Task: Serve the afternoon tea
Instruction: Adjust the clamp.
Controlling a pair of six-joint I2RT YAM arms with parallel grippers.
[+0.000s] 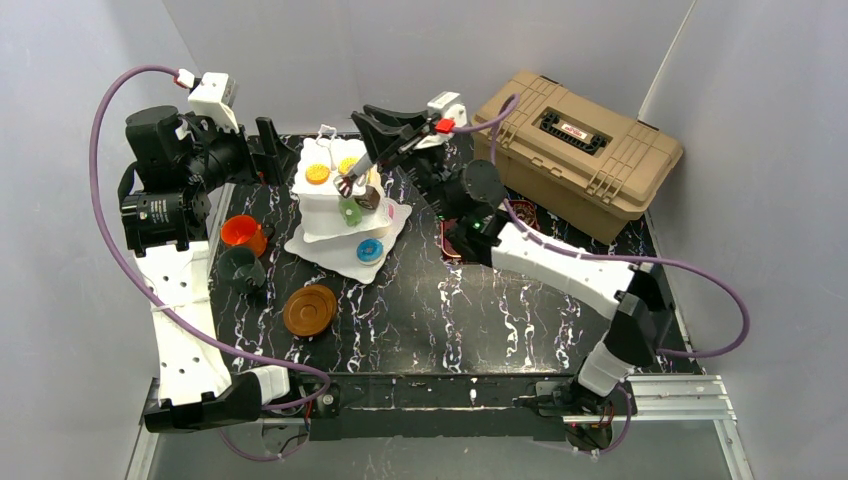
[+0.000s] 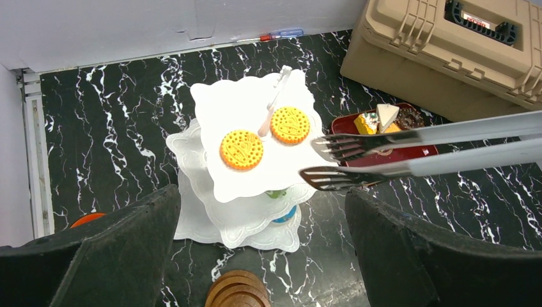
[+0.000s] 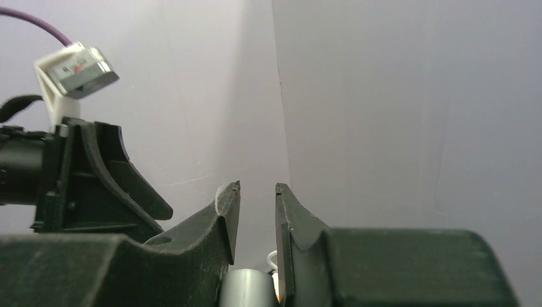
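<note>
Here right hand (image 3: 257, 188) grips tongs (image 2: 434, 132) over stand (image 2: 255, 109).

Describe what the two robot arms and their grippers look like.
Both have white link shells between black joints. The left arm is dotted with small holes; the right arm shows a small green light. A purple cable loops along each, and each wrist carries a white camera box with a red plug. The left gripper and right gripper each have two matte black, wedge-shaped fingers.

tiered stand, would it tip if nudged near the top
Stand looks top-heavy: three plates on one thin centre post, so a high nudge could tip it. The two biscuits lying up top would probably slide.
</note>
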